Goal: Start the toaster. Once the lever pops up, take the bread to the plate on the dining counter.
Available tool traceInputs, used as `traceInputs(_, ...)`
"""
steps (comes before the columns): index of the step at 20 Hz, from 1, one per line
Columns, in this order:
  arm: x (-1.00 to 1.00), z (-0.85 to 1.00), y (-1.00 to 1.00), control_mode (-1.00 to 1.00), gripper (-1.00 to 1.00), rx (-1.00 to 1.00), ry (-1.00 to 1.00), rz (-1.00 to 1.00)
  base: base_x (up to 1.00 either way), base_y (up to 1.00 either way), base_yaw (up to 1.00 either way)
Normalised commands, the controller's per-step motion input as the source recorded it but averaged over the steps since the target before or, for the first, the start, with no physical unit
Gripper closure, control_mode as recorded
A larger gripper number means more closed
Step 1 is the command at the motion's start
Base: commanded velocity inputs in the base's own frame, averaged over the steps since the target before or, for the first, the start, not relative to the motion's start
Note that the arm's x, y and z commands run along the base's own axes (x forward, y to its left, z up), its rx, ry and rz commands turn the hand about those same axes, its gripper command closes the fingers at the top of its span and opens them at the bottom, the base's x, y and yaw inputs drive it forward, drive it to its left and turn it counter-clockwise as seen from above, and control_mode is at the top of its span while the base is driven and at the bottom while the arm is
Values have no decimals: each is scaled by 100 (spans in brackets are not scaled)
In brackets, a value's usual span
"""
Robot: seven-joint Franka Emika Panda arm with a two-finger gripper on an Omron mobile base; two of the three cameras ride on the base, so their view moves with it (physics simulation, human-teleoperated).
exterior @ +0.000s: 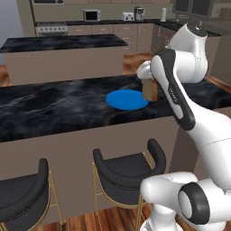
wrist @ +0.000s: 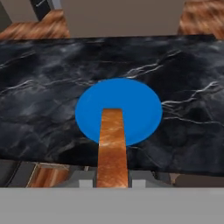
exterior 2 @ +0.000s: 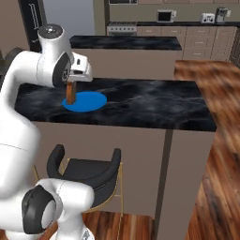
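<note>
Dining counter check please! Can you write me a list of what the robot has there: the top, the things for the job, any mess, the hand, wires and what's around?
Surface: dining counter, black marble top with white veins, beige side.
Job's things: blue plate lies flat on the counter; bread is held upright, edge-on, over the plate's near edge. Whether it touches the plate cannot be told. Toaster sits far back on the kitchen counter.
Clutter: nothing seen on the dining counter.
Hand: hand shut on the bread, above the plate.
Cables: nothing seen.
Surroundings: two black stools at the near side, a second island behind, wooden floor.
</note>
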Motion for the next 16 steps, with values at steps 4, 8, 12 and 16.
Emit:
traceInputs(4,100,-36,0,-100,100,0,0,2,0,0,0)
traceInputs(8,100,-60,18,-100,100,0,1,4,0,0,0)
traceInputs(12,100,-47,44,-100,100,0,1,0,0,0,0)
traceInputs(16,84,-27,38,-100,100,0,3,0,0,0,0)
